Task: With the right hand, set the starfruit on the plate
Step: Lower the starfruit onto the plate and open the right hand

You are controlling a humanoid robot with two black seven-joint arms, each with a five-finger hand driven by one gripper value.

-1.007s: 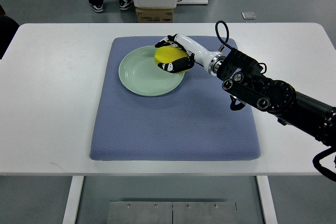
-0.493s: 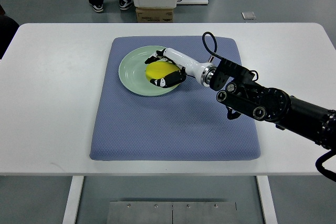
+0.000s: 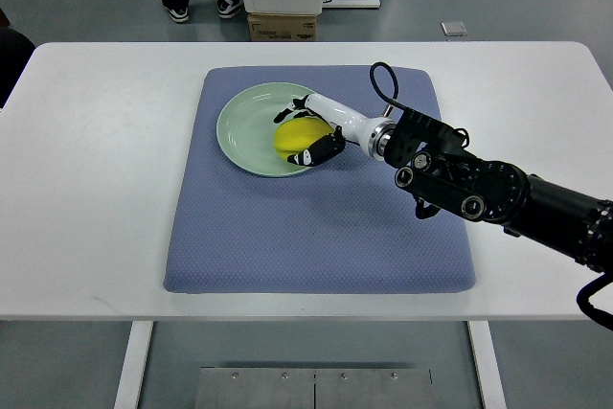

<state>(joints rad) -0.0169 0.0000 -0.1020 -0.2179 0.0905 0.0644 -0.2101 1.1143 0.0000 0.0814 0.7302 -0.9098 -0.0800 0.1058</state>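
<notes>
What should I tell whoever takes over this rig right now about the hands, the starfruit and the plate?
Right robot hand: fingers curled around the yellow starfruit, over the right part of the green plate.
Left robot hand: out of view.
Plate sits on the blue mat on the white table.
Done: starfruit brought onto the plate.
Left: open the fingers and pull the arm away.

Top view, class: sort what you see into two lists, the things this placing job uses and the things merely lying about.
Belonging to the job:
- yellow starfruit, inside the plate
- round pale green plate
- right hand, fingers around the fruit

Just lying about:
- blue-grey padded mat under the plate
- white table
- brown cardboard box on the floor beyond
- people's feet on the floor
</notes>
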